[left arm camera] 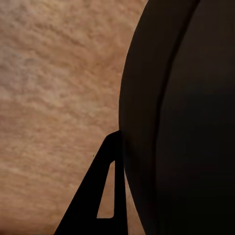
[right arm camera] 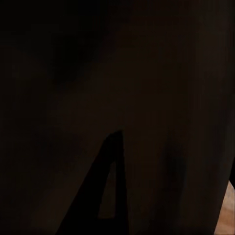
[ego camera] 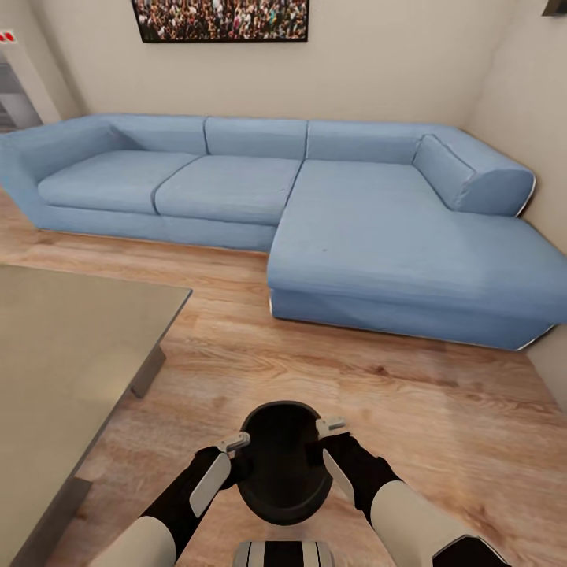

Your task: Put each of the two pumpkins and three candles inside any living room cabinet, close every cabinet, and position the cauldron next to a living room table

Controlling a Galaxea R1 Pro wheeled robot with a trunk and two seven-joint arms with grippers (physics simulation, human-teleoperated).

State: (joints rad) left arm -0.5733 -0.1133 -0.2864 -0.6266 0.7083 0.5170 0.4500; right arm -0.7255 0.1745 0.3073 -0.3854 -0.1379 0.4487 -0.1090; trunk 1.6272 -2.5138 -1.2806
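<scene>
The black round-bellied cauldron (ego camera: 283, 465) hangs low in front of me over the wooden floor, its open mouth facing up. My left gripper (ego camera: 236, 445) clamps its left rim and my right gripper (ego camera: 331, 429) clamps its right rim. In the left wrist view the cauldron's dark belly (left arm camera: 186, 122) bulges beside one dark finger (left arm camera: 90, 205), with floor planks beyond. The right wrist view is nearly black with the cauldron's wall (right arm camera: 117, 73) close behind one finger (right arm camera: 93, 200). The grey glossy table (ego camera: 71, 354) stands to the left of the cauldron, a short gap away.
A large blue L-shaped sofa (ego camera: 315, 205) runs along the far wall, its chaise reaching toward me on the right. Open wooden floor (ego camera: 394, 394) lies between sofa, table and cauldron. A framed picture (ego camera: 220, 20) hangs above the sofa.
</scene>
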